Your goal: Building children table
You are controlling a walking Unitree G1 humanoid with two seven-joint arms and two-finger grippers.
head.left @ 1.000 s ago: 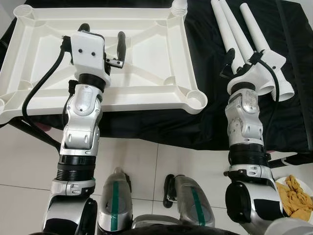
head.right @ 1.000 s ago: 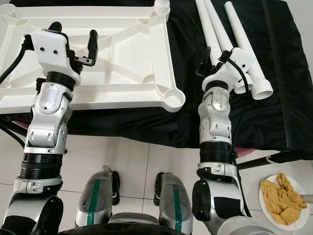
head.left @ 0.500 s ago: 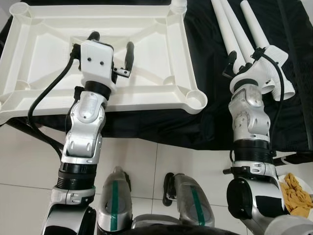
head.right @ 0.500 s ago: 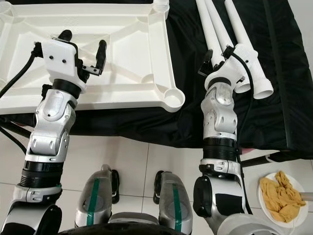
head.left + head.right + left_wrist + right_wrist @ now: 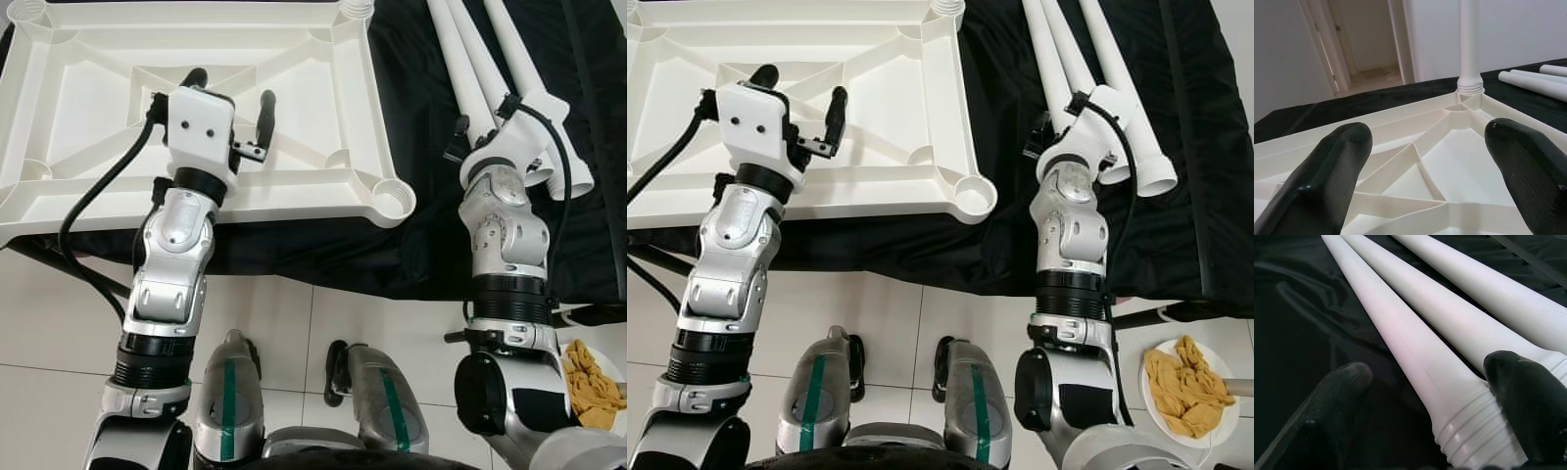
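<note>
The white plastic tabletop (image 5: 294,196) lies upside down on a black cloth, ribs facing up. One white leg (image 5: 1469,44) stands upright in its far right corner socket (image 5: 359,8). Three loose white legs (image 5: 468,59) lie side by side on the cloth to the right. My left gripper (image 5: 231,86) hovers open over the middle ribs of the tabletop, holding nothing. My right gripper (image 5: 485,113) is open at the threaded ends of the legs. Its fingers straddle the nearest leg (image 5: 1415,362) without closing on it.
The cloth-covered table's front edge (image 5: 392,264) runs just ahead of my feet (image 5: 230,392) on white tile floor. A plate of yellow-brown pieces (image 5: 593,387) sits on the floor at the lower right. The near right corner socket (image 5: 395,201) is open. A doorway (image 5: 1366,44) lies beyond the table.
My left gripper has shifted a little to the right over the tabletop. The right wrist has turned and edged toward the leg ends. Both grippers stay open.
</note>
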